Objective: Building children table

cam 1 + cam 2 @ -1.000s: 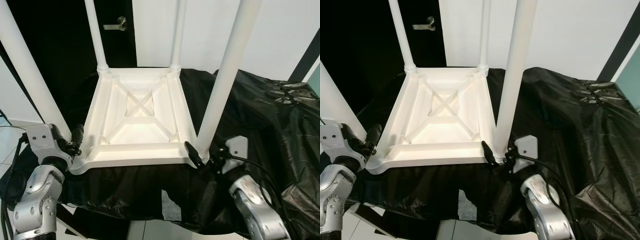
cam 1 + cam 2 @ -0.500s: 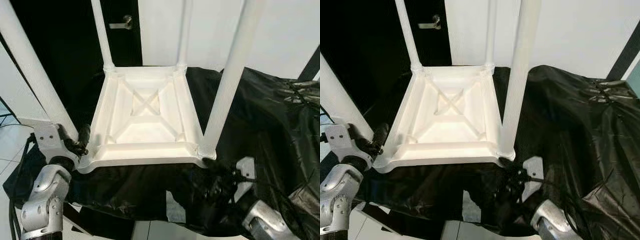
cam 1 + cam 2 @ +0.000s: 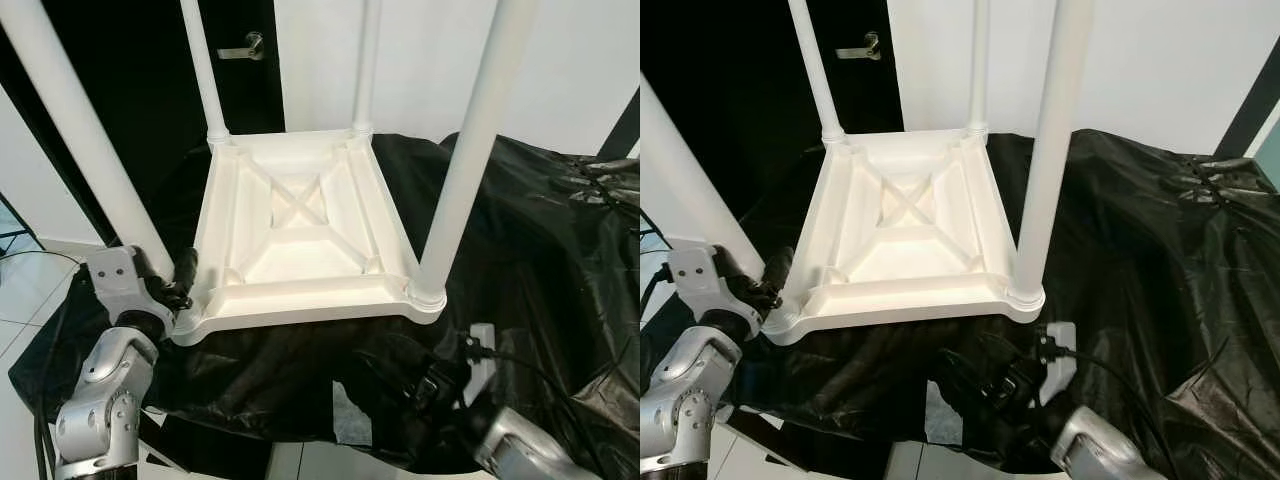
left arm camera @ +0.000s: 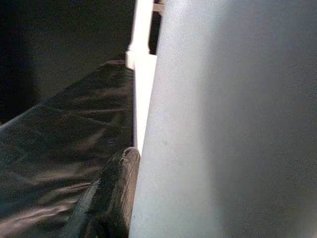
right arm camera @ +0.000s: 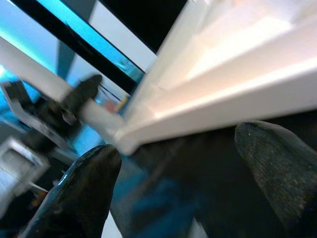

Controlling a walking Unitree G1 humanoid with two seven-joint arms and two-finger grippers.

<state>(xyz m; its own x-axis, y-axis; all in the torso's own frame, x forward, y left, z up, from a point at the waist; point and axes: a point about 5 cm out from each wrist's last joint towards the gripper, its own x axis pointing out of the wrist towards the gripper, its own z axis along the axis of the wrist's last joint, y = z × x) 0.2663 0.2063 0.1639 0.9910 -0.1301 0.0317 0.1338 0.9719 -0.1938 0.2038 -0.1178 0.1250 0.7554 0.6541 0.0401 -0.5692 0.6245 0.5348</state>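
Black sheet: right gripper, fingers apart, has released the table; left gripper clamps its corner leg.

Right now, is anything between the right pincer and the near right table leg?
Nothing visible does. The right pincer sits open, low on the black sheet, just below the table's near edge, with bare sheet up to the near right leg.

smooth white plastic table on glossy, crinkled black sheet

Crinkled black plastic sheet, dark door with metal handle behind.
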